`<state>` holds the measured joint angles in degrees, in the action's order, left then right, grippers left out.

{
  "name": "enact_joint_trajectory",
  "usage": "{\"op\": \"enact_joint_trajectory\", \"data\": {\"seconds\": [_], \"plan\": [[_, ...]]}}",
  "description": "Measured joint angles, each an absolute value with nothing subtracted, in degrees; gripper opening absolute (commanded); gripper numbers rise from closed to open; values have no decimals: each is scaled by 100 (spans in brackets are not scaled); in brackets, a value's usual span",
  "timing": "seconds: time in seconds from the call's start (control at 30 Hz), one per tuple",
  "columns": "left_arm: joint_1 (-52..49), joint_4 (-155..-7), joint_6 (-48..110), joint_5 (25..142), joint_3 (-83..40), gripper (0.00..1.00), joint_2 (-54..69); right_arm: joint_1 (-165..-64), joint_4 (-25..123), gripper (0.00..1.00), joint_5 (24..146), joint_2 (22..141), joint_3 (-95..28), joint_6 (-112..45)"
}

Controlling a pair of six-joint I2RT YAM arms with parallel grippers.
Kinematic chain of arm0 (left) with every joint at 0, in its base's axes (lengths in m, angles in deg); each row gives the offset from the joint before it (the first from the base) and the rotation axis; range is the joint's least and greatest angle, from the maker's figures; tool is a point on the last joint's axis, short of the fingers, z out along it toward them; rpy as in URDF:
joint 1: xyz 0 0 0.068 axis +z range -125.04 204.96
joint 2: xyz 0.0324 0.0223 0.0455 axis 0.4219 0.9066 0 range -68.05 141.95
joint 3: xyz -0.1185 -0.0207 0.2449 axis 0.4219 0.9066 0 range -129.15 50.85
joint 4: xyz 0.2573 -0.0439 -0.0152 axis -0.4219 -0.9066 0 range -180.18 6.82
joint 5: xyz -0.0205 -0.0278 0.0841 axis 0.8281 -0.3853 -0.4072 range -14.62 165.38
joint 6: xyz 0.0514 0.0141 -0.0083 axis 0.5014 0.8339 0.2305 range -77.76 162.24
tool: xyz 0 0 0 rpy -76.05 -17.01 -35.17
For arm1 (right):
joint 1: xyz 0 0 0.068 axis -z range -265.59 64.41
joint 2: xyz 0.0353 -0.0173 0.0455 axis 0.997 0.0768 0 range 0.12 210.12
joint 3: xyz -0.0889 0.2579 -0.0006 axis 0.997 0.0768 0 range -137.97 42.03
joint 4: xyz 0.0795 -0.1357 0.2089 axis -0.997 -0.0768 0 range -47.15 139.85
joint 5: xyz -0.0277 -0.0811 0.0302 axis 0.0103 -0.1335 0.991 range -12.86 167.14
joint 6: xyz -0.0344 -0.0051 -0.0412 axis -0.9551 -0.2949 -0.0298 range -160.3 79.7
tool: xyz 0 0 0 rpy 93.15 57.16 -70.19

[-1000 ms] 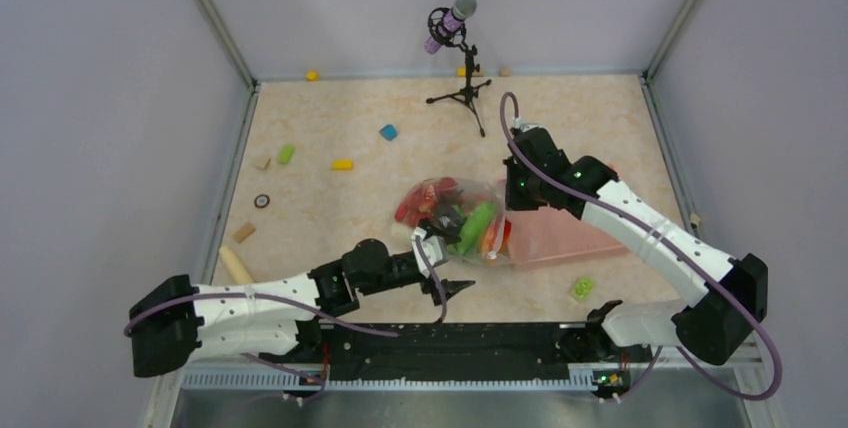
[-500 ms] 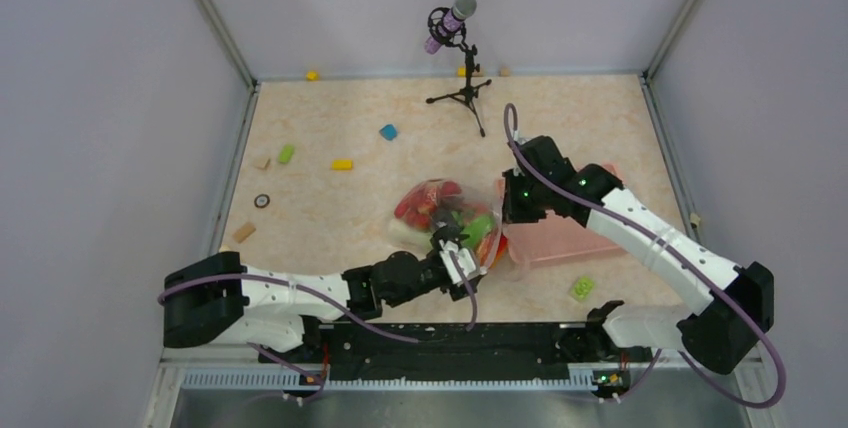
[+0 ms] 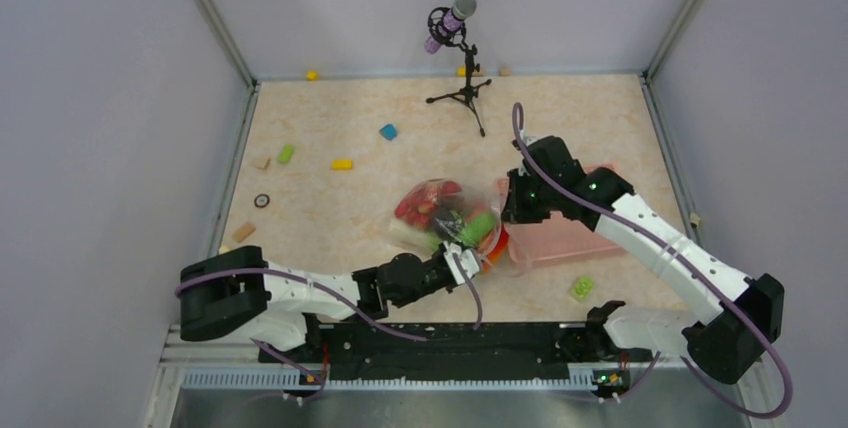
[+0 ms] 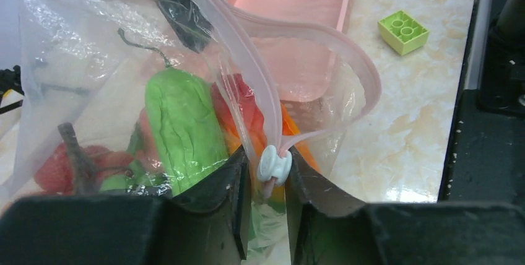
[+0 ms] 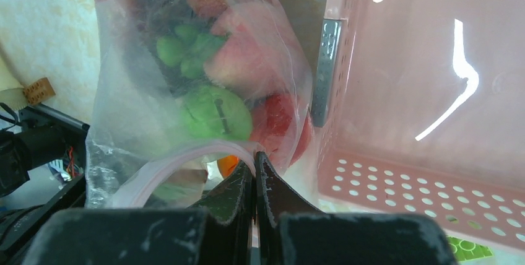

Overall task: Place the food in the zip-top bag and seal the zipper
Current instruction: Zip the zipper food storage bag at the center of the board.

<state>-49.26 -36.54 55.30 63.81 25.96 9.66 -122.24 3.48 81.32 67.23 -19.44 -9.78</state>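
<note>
Zip-top bag (image 3: 440,210) lies mid-table, full of food (image 4: 182,129), at nine o'clock from the pink basket (image 3: 570,238). Left gripper (image 4: 267,158) hugs the white slider (image 4: 274,166) on the zipper (image 4: 347,48) between nearly closed fingers. Right gripper (image 5: 254,166) pinches the bag's rim tight.

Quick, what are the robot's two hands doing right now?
Left gripper: closed on the white zipper slider.
Right gripper: closed, pinching the zip-top bag rim.

Clear zip-top bag (image 3: 445,210) holds the food (image 4: 186,129), zipper (image 4: 322,31) gaping open.
</note>
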Motion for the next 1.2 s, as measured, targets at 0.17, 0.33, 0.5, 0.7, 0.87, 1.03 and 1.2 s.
{"op": "enact_joint_trajectory", "data": {"seconds": [0.17, 0.33, 0.5, 0.7, 0.87, 1.03, 1.2], "plan": [[-4930, -3617, 5462, 6449, 2762, 0, 730, -12169, 334, 0, 8137, 6653, -1859, -997], [-4930, -3821, 5342, 6488, 2771, 0, 343, -12044, 326, 31, 8062, 6553, -1859, -1080], [-4928, -5130, 4898, 6363, 2461, 0, -365, -11994, 466, 58, 7979, 6247, -1842, -1515], [-4928, -7125, 3842, 5896, 1364, 0, -1180, -11990, 1642, 82, 8047, 4927, -1376, -1830], [-4937, -8786, 2883, 5537, 738, 0, -1537, -11990, 3060, 92, 8668, 3440, -598, -2025], [-4937, -9954, 2424, 5295, 550, 0, -1794, -11990, 4306, 88, 9828, 2680, 53, -2230], [-4937, -10463, 2336, 5190, 338, 0, -1932, -11992, 4977, 81, 11288, 3148, 75, -2270]]}}
